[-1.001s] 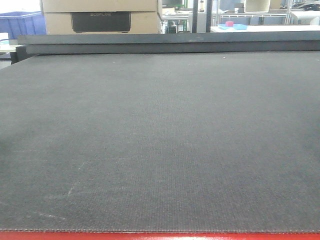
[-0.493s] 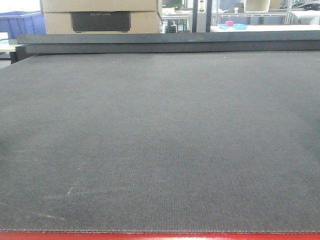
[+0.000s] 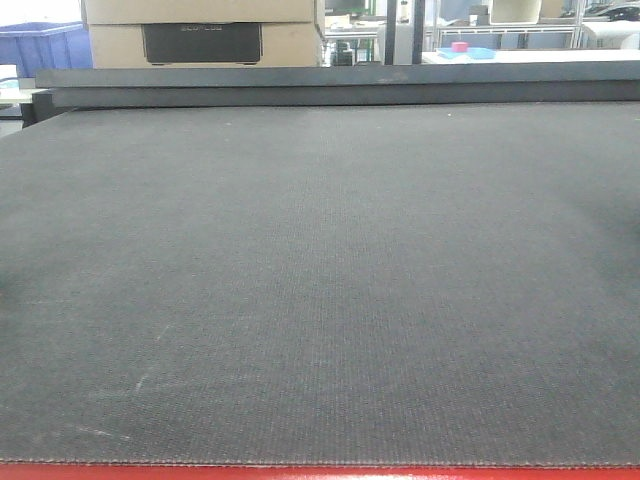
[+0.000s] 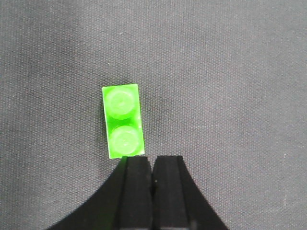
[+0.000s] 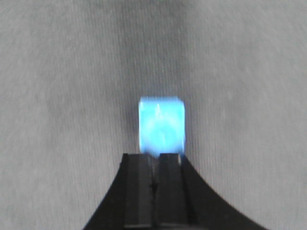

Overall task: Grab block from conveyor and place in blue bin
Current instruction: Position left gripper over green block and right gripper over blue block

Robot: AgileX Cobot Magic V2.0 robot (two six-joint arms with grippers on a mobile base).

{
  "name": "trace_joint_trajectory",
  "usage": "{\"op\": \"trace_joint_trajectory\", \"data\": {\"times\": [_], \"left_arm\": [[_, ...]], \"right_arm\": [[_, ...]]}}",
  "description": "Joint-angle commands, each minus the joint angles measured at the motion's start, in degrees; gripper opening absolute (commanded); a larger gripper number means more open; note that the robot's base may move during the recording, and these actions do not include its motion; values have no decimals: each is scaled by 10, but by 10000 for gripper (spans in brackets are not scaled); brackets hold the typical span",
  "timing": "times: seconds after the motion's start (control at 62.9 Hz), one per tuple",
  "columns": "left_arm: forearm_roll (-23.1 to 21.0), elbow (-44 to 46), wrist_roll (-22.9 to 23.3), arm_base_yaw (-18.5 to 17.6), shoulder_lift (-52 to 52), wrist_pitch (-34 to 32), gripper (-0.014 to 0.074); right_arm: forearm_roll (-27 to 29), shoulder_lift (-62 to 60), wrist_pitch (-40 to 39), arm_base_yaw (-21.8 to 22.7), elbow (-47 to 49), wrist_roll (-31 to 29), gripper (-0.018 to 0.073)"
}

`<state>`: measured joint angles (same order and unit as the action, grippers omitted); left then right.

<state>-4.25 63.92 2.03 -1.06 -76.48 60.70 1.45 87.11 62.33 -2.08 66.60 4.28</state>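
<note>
The conveyor (image 3: 320, 280) is a wide dark grey woven belt that fills the front view, and neither a block nor an arm shows there. In the left wrist view a bright green two-stud block (image 4: 123, 120) lies flat on the belt. My left gripper (image 4: 152, 160) is shut just below its near end, slightly to the right, holding nothing. In the blurred right wrist view a light blue block (image 5: 161, 125) lies on the belt right ahead of my right gripper (image 5: 156, 157), which is shut with nothing between its fingers.
The belt's red frame edge (image 3: 320, 472) runs along the bottom. Behind the belt stand cardboard boxes (image 3: 200, 35) and a blue plastic crate (image 3: 40, 45) at the far back left; I cannot tell whether it is the blue bin.
</note>
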Motion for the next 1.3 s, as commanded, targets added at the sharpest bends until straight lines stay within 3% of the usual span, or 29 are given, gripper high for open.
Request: {"op": "trace_joint_trajectory", "data": {"times": [0.0,0.111,0.238,0.604,1.065,1.287], "left_arm": [[-6,4,-1,0,0,-3,-111],[-6,4,-1,0,0,-3,-111],[-6,4,-1,0,0,-4,-111],[-6,4,-1,0,-1,-6,-111],[-6,4,-1,0,-1,-5,-111],[-6,4,-1,0,-1,-4,-111]], "right_arm": [[-6,26,15,3,30,-9,42],[-6,47,24,3,41,-19,273],[1,65,24,13,41,-24,378],[24,78,-58,29,-15,-61,381],[22,105,-65,29,-34,-73,379],[22,105,-73,29,-33,-73,263]]}}
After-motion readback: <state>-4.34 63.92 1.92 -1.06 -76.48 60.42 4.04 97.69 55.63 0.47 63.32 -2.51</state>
